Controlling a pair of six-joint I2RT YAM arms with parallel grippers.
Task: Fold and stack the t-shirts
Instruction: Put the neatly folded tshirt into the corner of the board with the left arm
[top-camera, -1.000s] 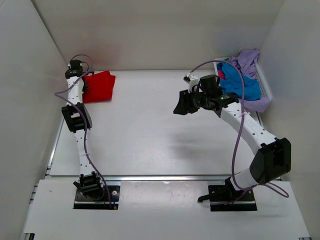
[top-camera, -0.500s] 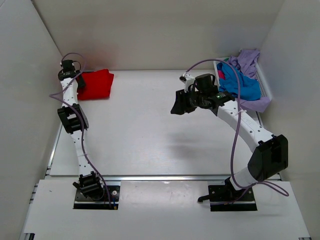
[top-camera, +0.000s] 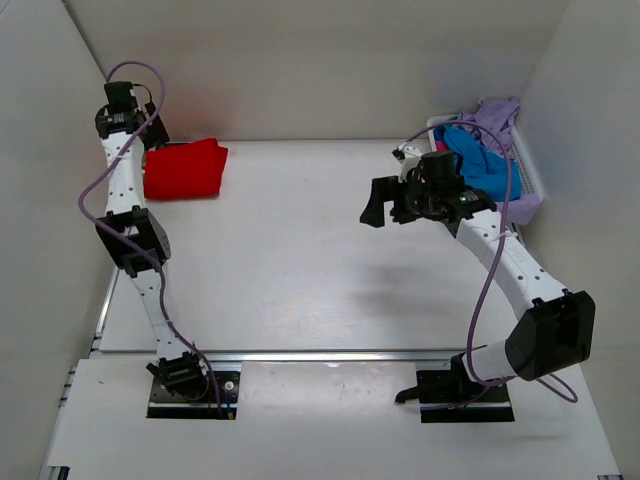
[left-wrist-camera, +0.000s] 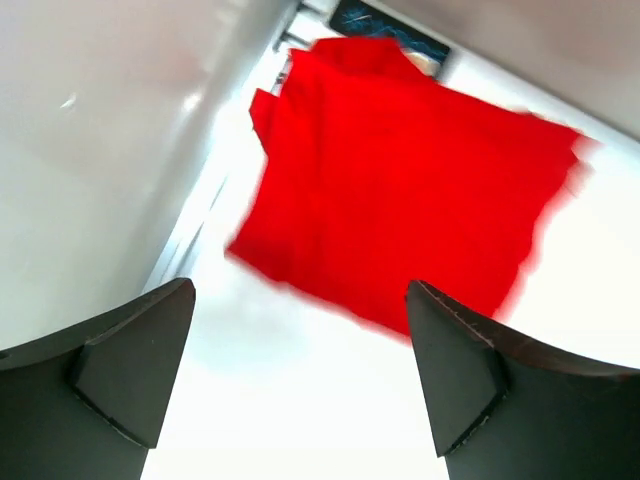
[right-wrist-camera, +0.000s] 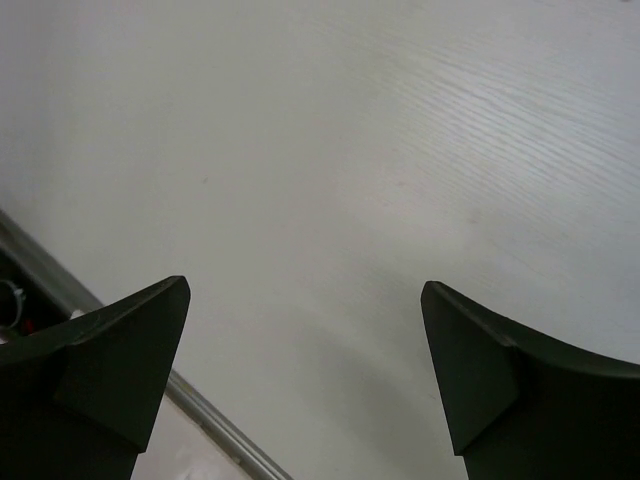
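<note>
Red tee (left-wrist-camera: 400, 190) rt edge blurry

No legible text, brand, number or sign in any view. Left wrist view: dark patch (left-wrist-camera: 390, 22) with bluish marks at far edge of red t-shirt (left-wrist-camera: 400, 170), blurred, unreadable.
</note>
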